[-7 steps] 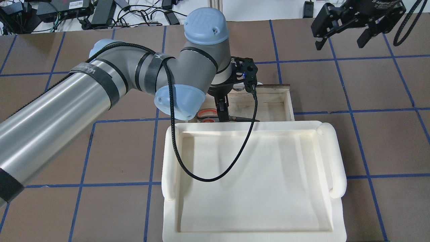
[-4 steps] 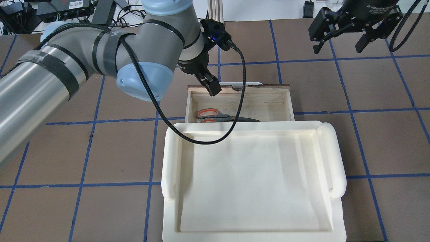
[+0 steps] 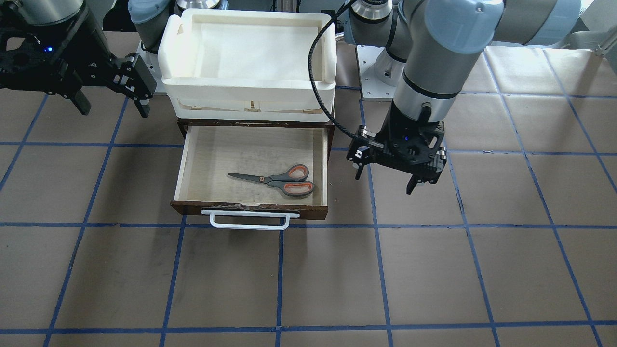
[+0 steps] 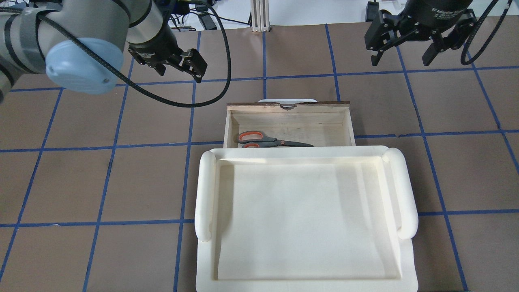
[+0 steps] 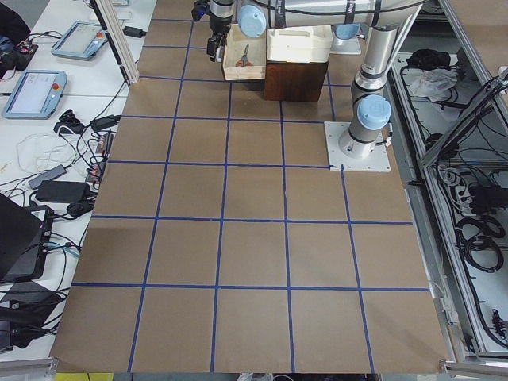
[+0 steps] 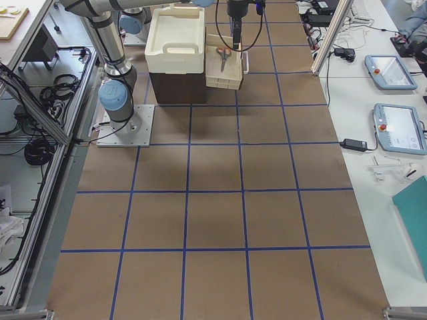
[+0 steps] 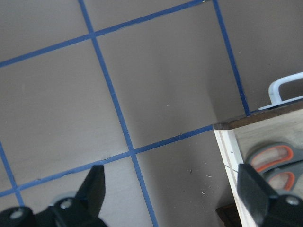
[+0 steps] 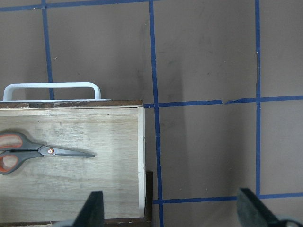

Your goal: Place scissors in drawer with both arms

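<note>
Exterior front-facing view shows you the scissors [image 3: 274, 180] lying flat inside the open drawer [image 3: 250, 208], so the placing looks done. The left gripper [image 3: 384, 183] hangs spread and empty beside the drawer. The right gripper [image 3: 114, 111], likewise spread and empty, is off its opposite side. Probably only shutting the drawer remains.

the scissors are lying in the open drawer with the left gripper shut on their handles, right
Not quite. The scissors do lie in the open drawer, but the left gripper is open and empty, hanging over the table beside the drawer, apart from them. The exterior front-facing view shows this.
</note>
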You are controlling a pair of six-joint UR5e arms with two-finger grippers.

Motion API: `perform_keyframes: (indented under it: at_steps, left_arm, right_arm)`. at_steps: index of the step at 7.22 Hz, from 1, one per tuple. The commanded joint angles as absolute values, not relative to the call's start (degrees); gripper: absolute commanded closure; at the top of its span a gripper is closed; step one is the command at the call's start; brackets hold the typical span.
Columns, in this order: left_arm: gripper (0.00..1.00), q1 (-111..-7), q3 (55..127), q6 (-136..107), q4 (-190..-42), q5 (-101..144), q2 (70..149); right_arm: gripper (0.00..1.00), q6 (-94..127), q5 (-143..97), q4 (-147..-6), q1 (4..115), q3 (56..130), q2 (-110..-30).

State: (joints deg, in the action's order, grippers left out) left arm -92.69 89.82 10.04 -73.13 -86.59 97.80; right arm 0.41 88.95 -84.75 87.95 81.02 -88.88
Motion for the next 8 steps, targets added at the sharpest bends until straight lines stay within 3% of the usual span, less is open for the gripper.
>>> perform_keyframes:
  at_steps: [1,5,8]
  left_arm:
    - [0.00,-87.2,90.6,8.0,-79.7,-86.5,94.0]
    - [0.00,-85.4,91.6,8.1,-88.6,-87.0,87.6]
    - [0.00,-86.0,96.2,1.4,-88.7,-90.5,84.2]
  right_arm:
    - [0.00,0.4,88.9,-84.6,88.0,81.0,-88.9]
    - [0.00,0.3,88.9,-84.7,88.0,81.1,-88.8]
    - [0.00,0.2,88.7,-84.8,88.0,81.1,-88.9]
